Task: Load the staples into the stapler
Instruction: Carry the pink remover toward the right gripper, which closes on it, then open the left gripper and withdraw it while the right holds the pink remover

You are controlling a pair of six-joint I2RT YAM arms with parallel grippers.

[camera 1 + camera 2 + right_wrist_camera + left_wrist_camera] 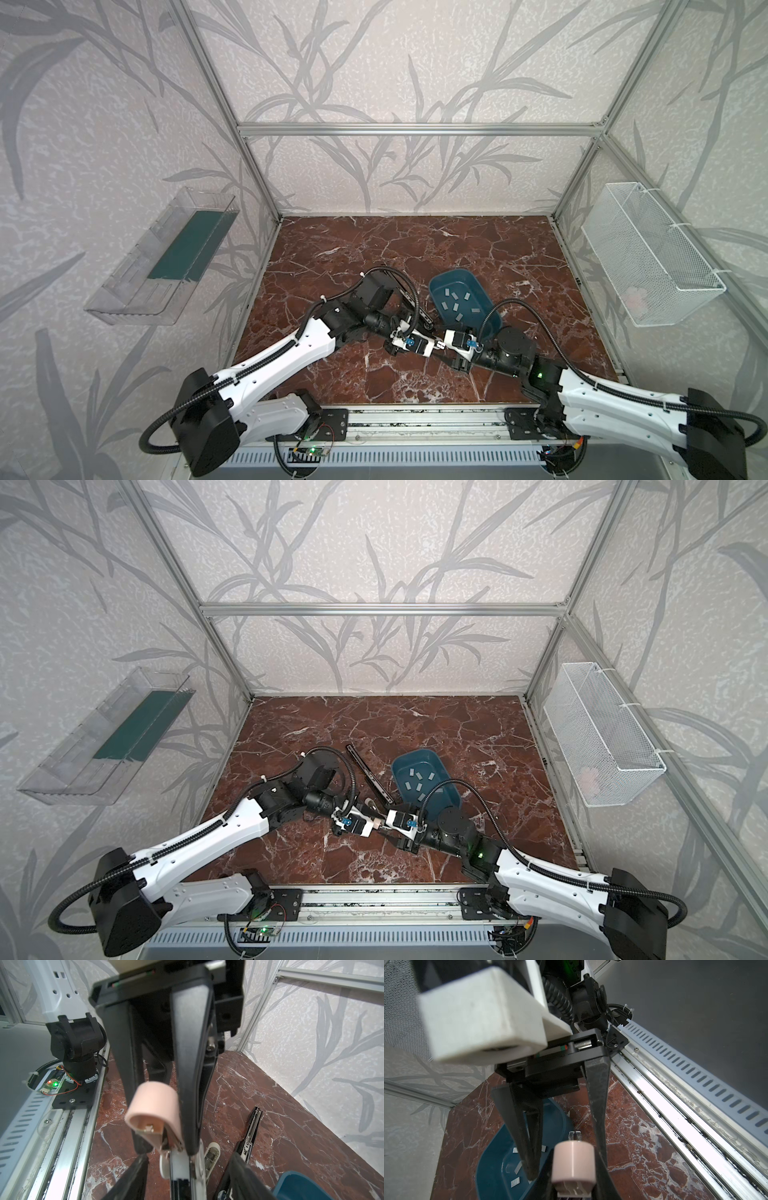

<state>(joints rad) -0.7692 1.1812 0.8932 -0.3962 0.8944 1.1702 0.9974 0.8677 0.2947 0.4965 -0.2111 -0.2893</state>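
The stapler (153,1105) has a pale pink end cap and a white body; a separate long black stapler lies on the marble beside the bin. My left gripper (166,1147) is shut on the pink end (573,1161). My right gripper (190,1156) faces it head-on in both top views. It is open, with its fingers (527,1147) astride the stapler body and a gap on each side. The staples (457,300), several small grey strips, lie loose in the blue bin (455,272) just behind the grippers.
A clear tray with a green mat (166,257) hangs on the left wall. A white wire basket (648,253) hangs on the right wall. An aluminium rail (415,419) runs along the front edge of the marble floor (374,249).
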